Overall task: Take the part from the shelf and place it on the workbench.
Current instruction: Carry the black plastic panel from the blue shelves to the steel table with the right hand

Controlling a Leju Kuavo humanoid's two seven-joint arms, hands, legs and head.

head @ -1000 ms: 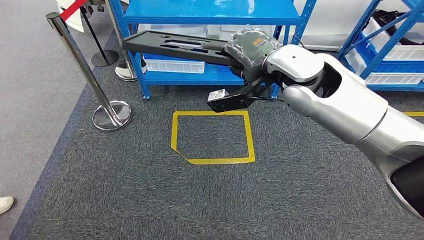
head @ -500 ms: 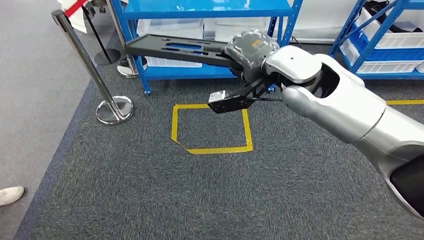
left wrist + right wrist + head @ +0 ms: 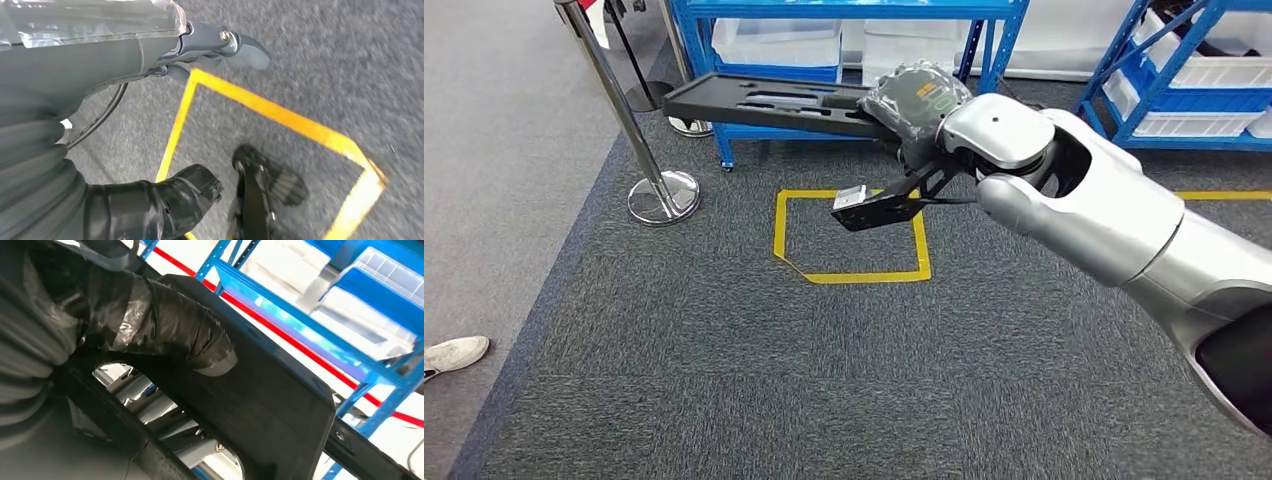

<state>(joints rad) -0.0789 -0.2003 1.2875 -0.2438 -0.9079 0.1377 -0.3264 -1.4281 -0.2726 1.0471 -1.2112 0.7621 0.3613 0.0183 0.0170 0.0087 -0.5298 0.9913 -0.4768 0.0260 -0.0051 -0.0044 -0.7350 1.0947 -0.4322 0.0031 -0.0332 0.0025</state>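
Observation:
A long black part (image 3: 764,100) with slots cut in it is held level above the carpet, its far end pointing left. My right hand (image 3: 919,100), covered in a dark wrap, grips its near end, and a small black bracket hangs under the wrist. The right wrist view shows the thumb (image 3: 175,325) pressed over the edge of the black part (image 3: 280,405). The blue shelf (image 3: 844,10) stands just behind the part. My left hand (image 3: 200,115) hangs over the carpet, fingers apart and holding nothing.
A yellow taped square (image 3: 849,275) marks the grey carpet below the part. A chrome stanchion (image 3: 624,110) with a round base stands at left. A second blue shelf (image 3: 1184,70) with white bins is at right. A person's shoe (image 3: 454,355) is at the left edge.
The whole picture has shifted: the shelf, the stanchion and the yellow square sit higher in the frame, so the camera has moved. My right hand still holds the part the same way.

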